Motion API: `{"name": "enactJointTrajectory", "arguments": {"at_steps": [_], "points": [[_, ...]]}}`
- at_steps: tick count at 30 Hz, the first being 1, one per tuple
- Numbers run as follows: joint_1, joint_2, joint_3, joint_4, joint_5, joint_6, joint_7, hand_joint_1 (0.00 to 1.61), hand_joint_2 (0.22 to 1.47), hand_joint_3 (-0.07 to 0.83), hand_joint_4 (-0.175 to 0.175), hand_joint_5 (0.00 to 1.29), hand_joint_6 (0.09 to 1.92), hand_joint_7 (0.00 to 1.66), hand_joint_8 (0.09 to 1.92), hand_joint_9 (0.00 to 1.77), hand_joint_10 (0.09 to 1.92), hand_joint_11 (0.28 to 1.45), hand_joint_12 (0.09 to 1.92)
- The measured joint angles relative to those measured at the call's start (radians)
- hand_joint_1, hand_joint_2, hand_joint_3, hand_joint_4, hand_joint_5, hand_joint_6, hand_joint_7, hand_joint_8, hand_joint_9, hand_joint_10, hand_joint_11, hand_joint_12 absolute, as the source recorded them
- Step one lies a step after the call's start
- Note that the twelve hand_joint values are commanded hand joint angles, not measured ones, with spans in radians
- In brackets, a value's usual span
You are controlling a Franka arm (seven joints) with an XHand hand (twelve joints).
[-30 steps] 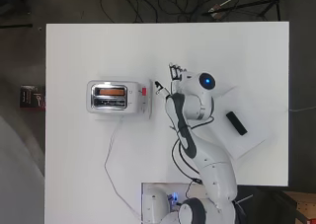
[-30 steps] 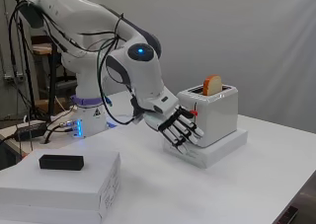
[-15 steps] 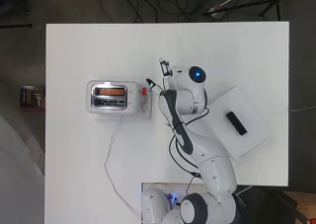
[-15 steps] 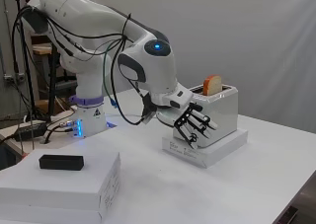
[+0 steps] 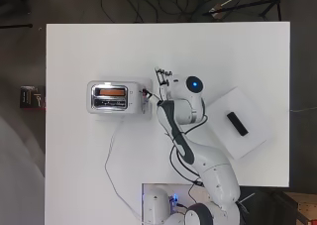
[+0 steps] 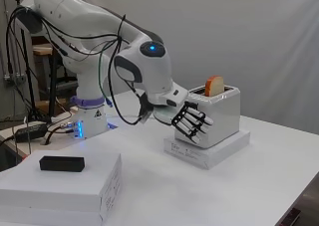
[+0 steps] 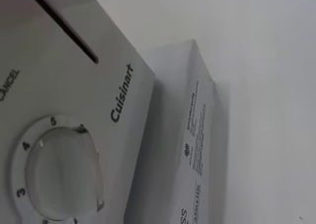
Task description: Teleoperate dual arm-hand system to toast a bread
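A silver toaster (image 5: pixel 109 97) (image 6: pixel 218 114) stands on a flat white box (image 5: pixel 147 111) (image 6: pixel 207 152) left of the table's centre. A slice of bread (image 5: pixel 110 92) (image 6: pixel 215 85) sticks up out of its slot. My hand (image 5: pixel 162 80) (image 6: pixel 191 123) hovers close in front of the toaster's control end, fingers relaxed and slightly bent, holding nothing. I cannot tell whether it touches the toaster. The wrist view shows that end from very near: the round dial (image 7: pixel 61 172), the dark lever slot (image 7: pixel 61 24) and the box's side (image 7: pixel 197 150).
A white box (image 5: pixel 233 106) (image 6: pixel 65 188) with a black block (image 5: pixel 237 123) (image 6: pixel 62 163) on it lies to the right of the arm. The toaster's cable (image 5: pixel 111 155) runs down the table towards the arm's base.
The hand has moved a little closer to the toaster's control end, and its fingers have opened slightly. Toaster and bread have not moved.
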Motion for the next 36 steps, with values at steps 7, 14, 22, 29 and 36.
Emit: {"name": "enactJointTrajectory", "arguments": {"at_steps": [7, 14, 22, 29, 36], "points": [[0.046, -0.02, -0.059, -0.002, -0.018, -0.017, 0.04, 0.13, 0.99, 0.011, 0.0, 0.14, 0.09, 0.34, 0.09, 0.56, 0.09, 0.51, 0.09], [0.122, -0.062, -0.21, 0.023, -0.038, -0.023, 0.257, 0.13, 1.02, 0.007, 0.024, 0.17, 0.09, 0.26, 0.09, 0.41, 0.09, 0.46, 0.09], [-0.543, 0.525, 0.384, 0.046, 0.39, -0.032, -0.028, 0.15, 1.02, 0.005, 0.022, 0.21, 0.09, 0.25, 0.09, 0.35, 0.09, 0.43, 0.09], [-1.113, 0.848, 1.005, 0.054, 0.451, -0.036, -0.192, 0.12, 1.06, 0.008, -0.025, 0.15, 0.09, 0.22, 0.09, 0.34, 0.09, 0.42, 0.09], [-1.166, 0.88, 1.108, 0.07, 0.757, -0.064, -0.446, 0.12, 1.04, -0.002, -0.015, 0.16, 0.09, 0.29, 0.09, 0.42, 0.09, 0.41, 0.09]]}}
